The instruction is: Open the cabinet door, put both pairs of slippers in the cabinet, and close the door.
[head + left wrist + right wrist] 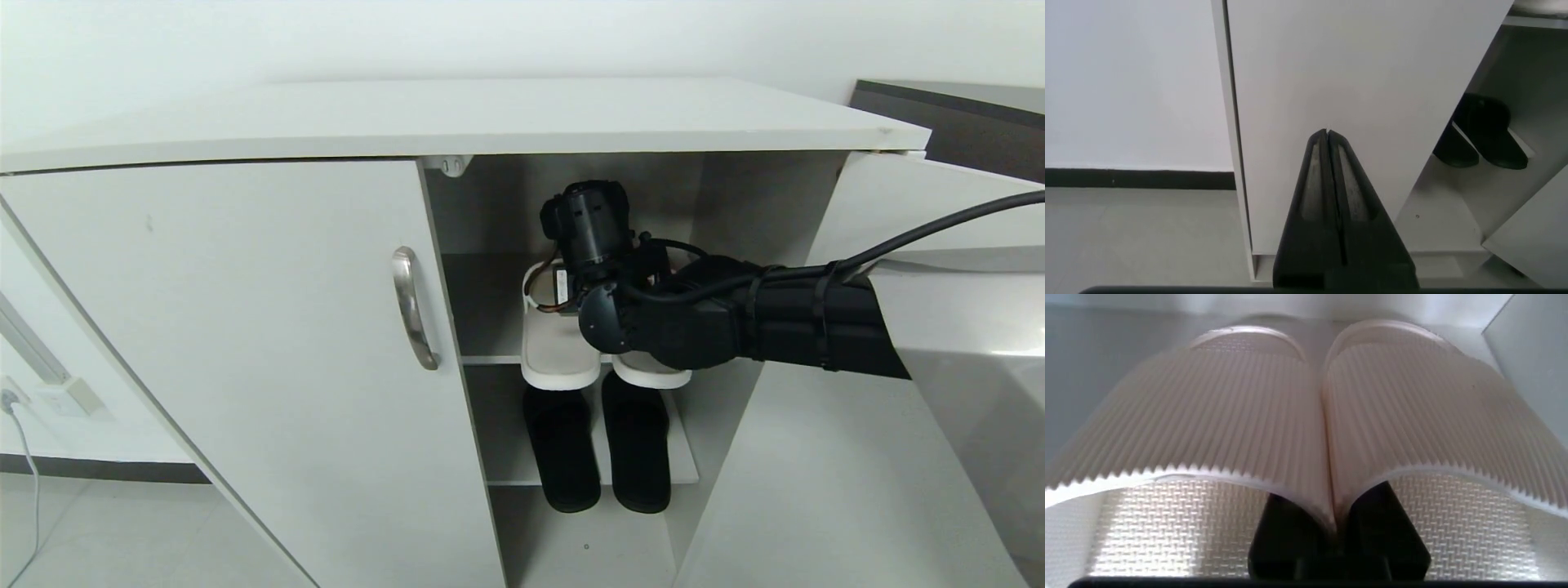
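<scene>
**Cabinet (457, 114) open, both pairs shelved, door left to close**

Head: white wall; right door (857, 457) swung open. Black pair (563, 457) on lower shelf, white pair (559, 359) above it, heels overhanging.
Left wrist: left gripper (1327, 163) clenched on nothing, facing left door (1315, 65).
Right wrist: right gripper (1335, 527) pinching white pair's straps.
Remaining: release, retract, close.
</scene>
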Tool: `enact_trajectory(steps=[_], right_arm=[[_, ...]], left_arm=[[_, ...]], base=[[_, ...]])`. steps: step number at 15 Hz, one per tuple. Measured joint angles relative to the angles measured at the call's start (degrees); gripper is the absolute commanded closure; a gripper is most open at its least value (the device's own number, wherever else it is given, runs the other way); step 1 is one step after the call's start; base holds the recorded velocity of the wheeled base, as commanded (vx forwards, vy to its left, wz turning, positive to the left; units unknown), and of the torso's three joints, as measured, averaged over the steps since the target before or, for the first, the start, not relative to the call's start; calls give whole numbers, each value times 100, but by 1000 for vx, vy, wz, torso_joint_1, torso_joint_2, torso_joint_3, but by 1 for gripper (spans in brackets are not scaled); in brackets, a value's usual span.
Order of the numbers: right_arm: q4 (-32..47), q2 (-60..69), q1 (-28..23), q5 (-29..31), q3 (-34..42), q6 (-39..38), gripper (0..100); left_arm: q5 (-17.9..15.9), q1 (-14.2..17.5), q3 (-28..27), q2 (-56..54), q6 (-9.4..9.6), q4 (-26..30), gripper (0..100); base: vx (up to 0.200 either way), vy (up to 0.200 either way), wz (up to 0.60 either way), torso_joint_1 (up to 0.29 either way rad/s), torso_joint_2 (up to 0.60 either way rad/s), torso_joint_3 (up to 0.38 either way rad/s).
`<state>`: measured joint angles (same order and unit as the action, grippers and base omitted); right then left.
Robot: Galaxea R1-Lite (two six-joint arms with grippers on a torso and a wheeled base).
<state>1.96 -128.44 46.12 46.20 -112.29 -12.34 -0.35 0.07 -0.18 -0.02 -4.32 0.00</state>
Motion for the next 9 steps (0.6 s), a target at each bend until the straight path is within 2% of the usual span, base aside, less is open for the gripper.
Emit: enact_trajectory(steps=[1, 9], right_arm=[[0, -9, 0, -2, -4, 0, 0], [38, 83, 79, -13, 284, -33, 0]], left_arm=[[2, 0, 0, -2, 2, 0, 100], [2, -2, 0, -2, -4, 0, 100]], base=[[0, 0, 0, 0, 0, 0], [0, 0, 0, 0, 0, 0]])
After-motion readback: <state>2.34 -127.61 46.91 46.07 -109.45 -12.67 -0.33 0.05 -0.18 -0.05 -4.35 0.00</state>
